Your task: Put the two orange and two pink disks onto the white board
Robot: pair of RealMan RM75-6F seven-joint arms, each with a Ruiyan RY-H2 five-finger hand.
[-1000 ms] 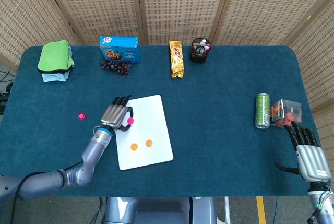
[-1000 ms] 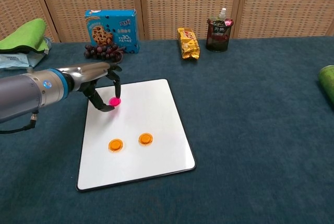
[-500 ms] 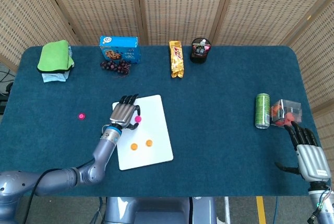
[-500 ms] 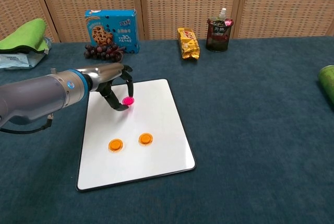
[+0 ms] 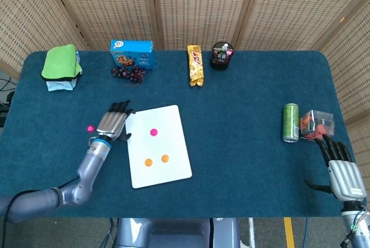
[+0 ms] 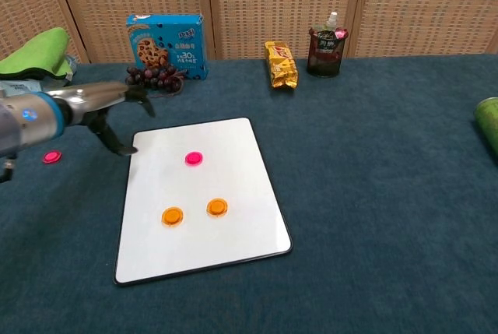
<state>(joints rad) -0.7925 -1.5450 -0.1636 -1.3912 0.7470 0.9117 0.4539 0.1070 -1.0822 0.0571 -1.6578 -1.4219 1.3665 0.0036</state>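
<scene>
The white board (image 5: pixel 173 161) (image 6: pixel 233 248) lies on the blue table with two orange disks (image 5: pixel 148 162) (image 5: pixel 165 158) (image 6: pixel 172 215) (image 6: pixel 217 207) and one pink disk (image 5: pixel 153 132) (image 6: pixel 193 159) on it. A second pink disk (image 5: pixel 90 128) (image 6: pixel 51 156) sits on the cloth left of the board. My left hand (image 5: pixel 113 122) (image 6: pixel 109 108) hovers open between that disk and the board's left edge, holding nothing. My right hand (image 5: pixel 341 170) rests open near the table's front right corner, seen only in the head view.
Along the back stand a blue cookie box (image 5: pixel 132 54), grapes (image 5: pixel 128 73), a yellow snack bar (image 5: pixel 195 65) and a dark pouch (image 5: pixel 221 55). A green cloth (image 5: pixel 60 63) lies far left. A green can (image 5: pixel 291 122) and a clear packet (image 5: pixel 317 124) stand near the right hand.
My left hand let go of the pink disk on the board's upper part, then opened and drew back left off the board. The right hand has not moved.
</scene>
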